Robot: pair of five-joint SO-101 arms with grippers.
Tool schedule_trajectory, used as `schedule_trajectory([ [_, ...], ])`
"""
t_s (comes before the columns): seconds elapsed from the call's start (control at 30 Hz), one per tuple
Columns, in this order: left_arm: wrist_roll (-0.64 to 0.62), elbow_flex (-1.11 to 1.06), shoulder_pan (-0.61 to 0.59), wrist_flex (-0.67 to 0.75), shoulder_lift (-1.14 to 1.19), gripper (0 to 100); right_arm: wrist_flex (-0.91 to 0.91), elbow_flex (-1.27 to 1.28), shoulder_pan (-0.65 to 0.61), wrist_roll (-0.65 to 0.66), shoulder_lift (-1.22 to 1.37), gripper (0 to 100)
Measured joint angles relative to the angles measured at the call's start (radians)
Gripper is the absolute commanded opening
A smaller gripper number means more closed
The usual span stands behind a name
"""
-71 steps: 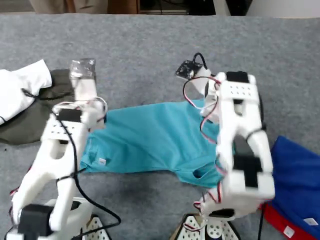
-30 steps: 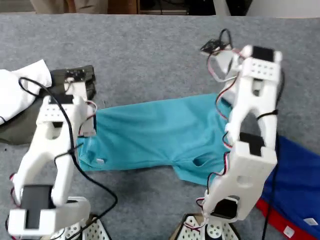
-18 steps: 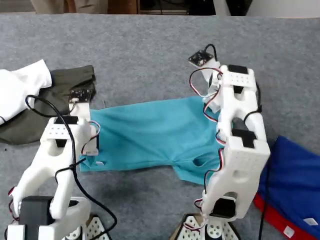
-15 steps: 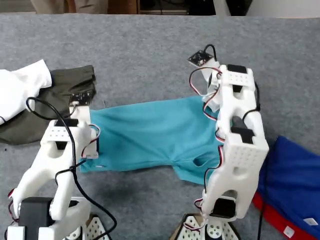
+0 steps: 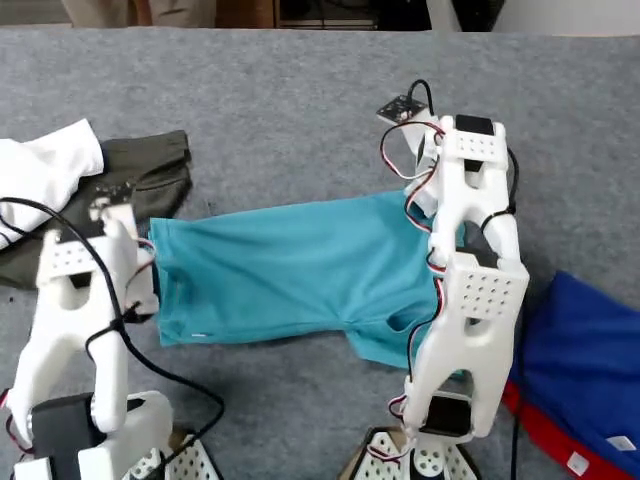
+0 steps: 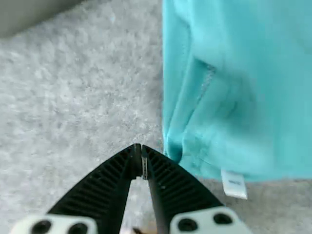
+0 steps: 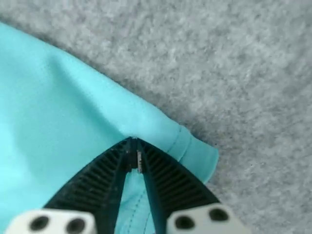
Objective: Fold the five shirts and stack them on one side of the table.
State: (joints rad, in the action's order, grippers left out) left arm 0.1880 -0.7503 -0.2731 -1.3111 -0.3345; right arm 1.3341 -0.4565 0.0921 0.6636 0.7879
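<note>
A teal shirt (image 5: 290, 270) lies spread flat across the middle of the grey table. In the left wrist view my left gripper (image 6: 140, 161) is shut with nothing in it, its tips on the carpet just beside the teal shirt's (image 6: 234, 73) folded edge, near a small white tag (image 6: 234, 183). From above, the left arm (image 5: 75, 270) stands at the shirt's left end. My right gripper (image 7: 132, 156) is shut on the teal shirt (image 7: 63, 112) close to its hemmed corner. The right arm (image 5: 465, 260) covers the shirt's right end.
A white shirt (image 5: 40, 175) and an olive shirt (image 5: 155, 170) lie crumpled at the far left. A blue shirt (image 5: 585, 360) on top of a red one (image 5: 545, 432) sits at the front right. Bare grey carpet (image 5: 300, 110) stretches behind the teal shirt.
The left arm has moved left, and the teal shirt's left edge now lies farther left. The right arm swung out and back earlier and has barely shifted since.
</note>
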Motion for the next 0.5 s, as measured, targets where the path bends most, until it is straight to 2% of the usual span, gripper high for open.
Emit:
schedule_trajectory([
  [0.1, -0.021, 0.12, 0.029, -0.091, 0.0, 2, 0.0, 0.0, 0.0, 0.0, 0.0, 0.5],
  [0.23, -0.087, 0.222, 0.155, -0.15, 0.0, 2, 0.0, 0.0, 0.0, 0.0, 0.0, 0.5],
  [0.33, -0.092, 0.212, 0.232, -0.13, 0.003, 2, 0.0, 0.0, 0.0, 0.0, 0.0, 0.5],
  [0.5, -0.097, 0.071, 0.261, -0.012, 0.048, 2, 0.0, 0.0, 0.0, 0.0, 0.0, 0.5],
])
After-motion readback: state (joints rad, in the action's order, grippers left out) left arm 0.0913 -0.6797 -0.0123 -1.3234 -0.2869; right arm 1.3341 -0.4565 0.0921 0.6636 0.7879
